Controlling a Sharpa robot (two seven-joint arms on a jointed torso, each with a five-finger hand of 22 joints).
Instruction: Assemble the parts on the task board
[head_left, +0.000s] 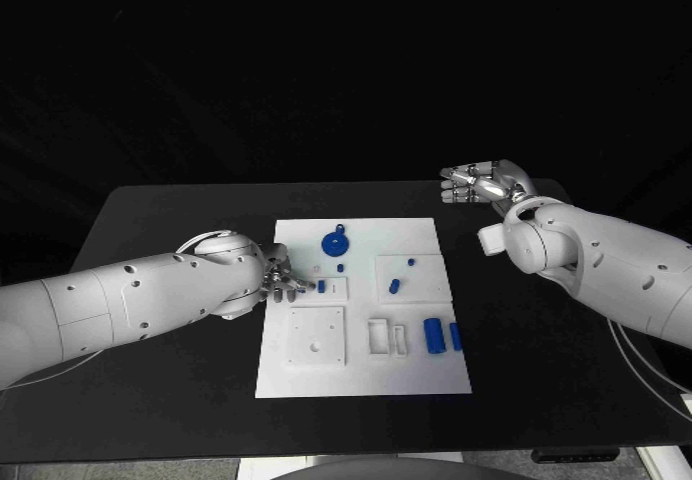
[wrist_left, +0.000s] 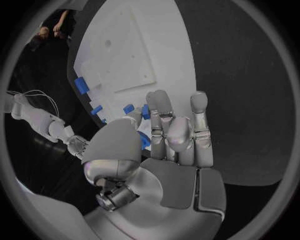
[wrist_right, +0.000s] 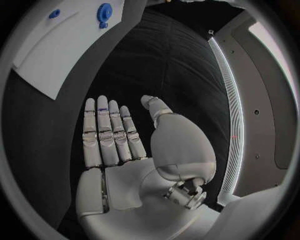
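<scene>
Your left hand (head_left: 274, 278) hovers over the task board (head_left: 364, 378)'s left edge, fingers partly curled and holding a small blue part (head_left: 320, 286) between thumb and fingers, while your right hand (head_left: 483, 183) waits empty and spread beyond the board's far right corner.

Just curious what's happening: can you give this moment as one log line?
left hand: holding small blue part, over task board left edge | right hand: open, off board | other blue parts: on board

Task board (head_left: 361, 380): laid mid-table.
Left hand (head_left: 277, 278): placed over the board's left edge.
Right hand (head_left: 483, 183): held behind the board, to its right.
</scene>
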